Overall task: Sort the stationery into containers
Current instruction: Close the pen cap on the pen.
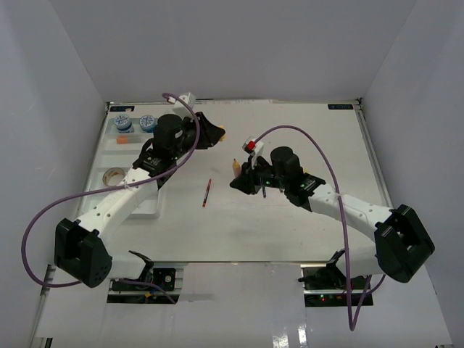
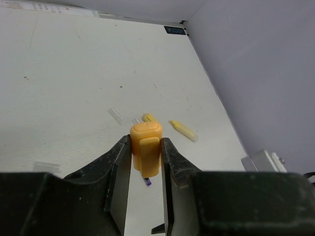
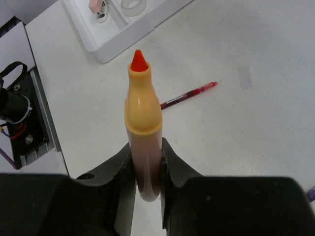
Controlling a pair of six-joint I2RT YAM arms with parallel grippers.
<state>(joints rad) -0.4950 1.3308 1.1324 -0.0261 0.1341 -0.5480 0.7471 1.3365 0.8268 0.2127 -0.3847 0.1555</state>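
Top external view: the white tray (image 1: 116, 154) lies at the left of the counter (image 1: 304, 130), and the left arm lies across the tray's right part, hiding it. The far compartment holds two blue-white tubs (image 1: 122, 122) side by side, with a small orange piece (image 1: 123, 138) just nearer than the left one. A tan tape roll (image 1: 114, 175) lies in a nearer compartment. The right wrist view adds a clear roll (image 3: 133, 5) and a pink piece (image 3: 96, 6) in the tray. A red pen (image 1: 206, 193) lies loose on the counter between the arms.

The left claw (image 2: 145, 146), beyond the tray, is narrowly closed on a yellow-orange cap (image 2: 145, 133). Two small yellow pieces (image 2: 183, 130) lie on the counter past it. The right claw (image 3: 146, 152) grips an uncapped orange marker (image 3: 142, 108), red tip out.
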